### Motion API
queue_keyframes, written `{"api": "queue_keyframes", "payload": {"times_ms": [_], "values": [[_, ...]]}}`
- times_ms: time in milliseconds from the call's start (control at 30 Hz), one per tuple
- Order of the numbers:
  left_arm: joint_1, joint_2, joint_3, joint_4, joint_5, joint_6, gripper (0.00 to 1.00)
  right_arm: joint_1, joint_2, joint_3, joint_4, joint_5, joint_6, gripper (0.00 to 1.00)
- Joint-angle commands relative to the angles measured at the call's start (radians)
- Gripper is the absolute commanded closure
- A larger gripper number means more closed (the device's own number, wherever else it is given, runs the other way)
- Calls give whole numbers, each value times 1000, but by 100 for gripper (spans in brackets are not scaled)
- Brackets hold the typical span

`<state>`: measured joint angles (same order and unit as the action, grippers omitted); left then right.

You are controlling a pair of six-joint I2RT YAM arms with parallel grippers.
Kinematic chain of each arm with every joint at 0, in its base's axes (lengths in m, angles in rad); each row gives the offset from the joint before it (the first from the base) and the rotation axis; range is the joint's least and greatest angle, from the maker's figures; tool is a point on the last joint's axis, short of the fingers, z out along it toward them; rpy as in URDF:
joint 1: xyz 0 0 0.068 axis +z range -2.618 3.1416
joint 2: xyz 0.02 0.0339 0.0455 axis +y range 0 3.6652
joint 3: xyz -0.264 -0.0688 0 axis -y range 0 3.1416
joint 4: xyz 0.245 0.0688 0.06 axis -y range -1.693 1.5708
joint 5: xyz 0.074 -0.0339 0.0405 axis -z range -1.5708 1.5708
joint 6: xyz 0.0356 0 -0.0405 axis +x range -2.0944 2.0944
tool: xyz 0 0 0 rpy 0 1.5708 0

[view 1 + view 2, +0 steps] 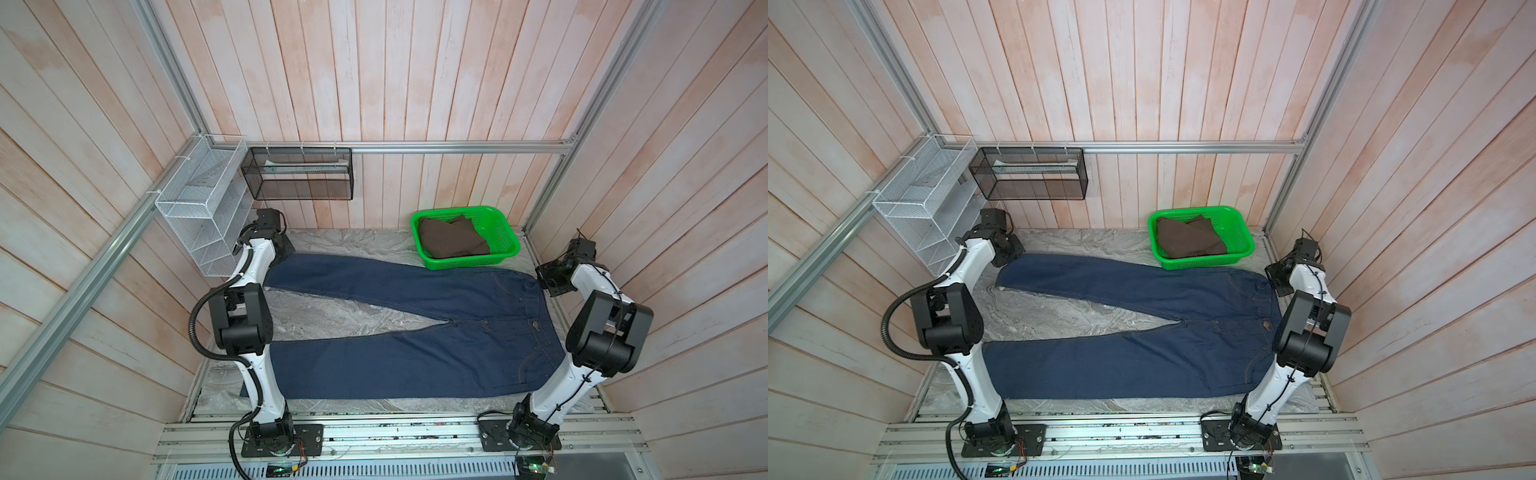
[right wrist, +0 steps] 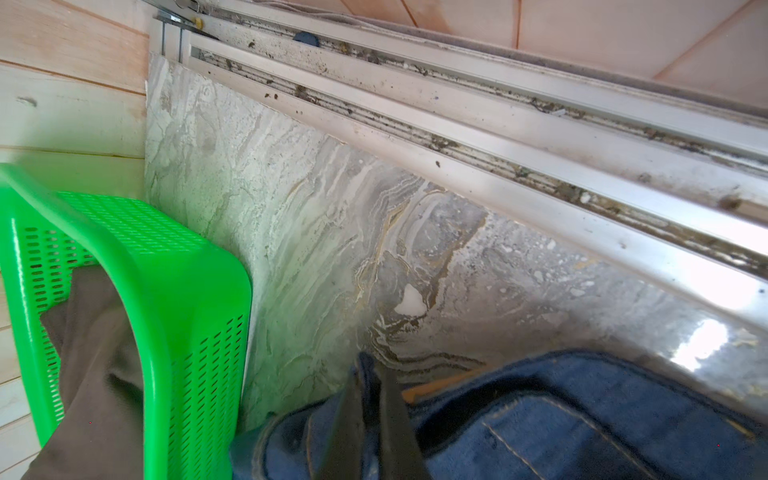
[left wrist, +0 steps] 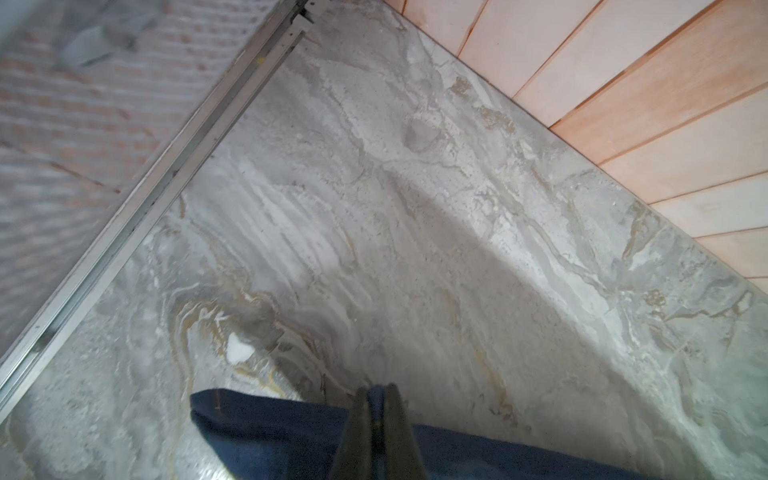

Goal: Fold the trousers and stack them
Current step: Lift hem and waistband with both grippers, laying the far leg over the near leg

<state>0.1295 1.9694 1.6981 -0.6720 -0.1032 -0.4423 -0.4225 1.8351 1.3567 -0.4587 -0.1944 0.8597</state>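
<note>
Marble tabletop (image 1: 332, 316) largely covered by trousers (image 1: 415, 361), laid flat in front of green basket (image 1: 465, 262), legs splayed away from basket. White wire rack (image 1: 199, 216) hung well apart from basket. Brown garment (image 1: 453, 239) heaped inside basket. Right gripper (image 2: 370, 372) just beside basket, clamped on waistband corner. Left gripper (image 3: 376, 390) well apart from basket, pinching hem of basket-side leg.
</note>
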Motion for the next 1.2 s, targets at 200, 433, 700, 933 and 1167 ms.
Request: {"api": "queue_keyframes", "payload": {"times_ms": [200, 433, 700, 933, 1167], "values": [[64, -65, 56, 117, 81, -34, 100, -53, -40, 49, 169, -173, -32, 100], [95, -104, 79, 116, 129, -58, 100, -58, -27, 159, 162, -233, -48, 100], [129, -255, -83, 153, 131, -52, 100, -73, -61, 79, 213, -263, -30, 100], [177, -380, -232, 187, 133, -59, 100, -79, -108, -3, 231, -268, -41, 100], [230, -447, -305, 226, 149, -78, 100, -85, -93, 29, 234, -281, -26, 100]]}}
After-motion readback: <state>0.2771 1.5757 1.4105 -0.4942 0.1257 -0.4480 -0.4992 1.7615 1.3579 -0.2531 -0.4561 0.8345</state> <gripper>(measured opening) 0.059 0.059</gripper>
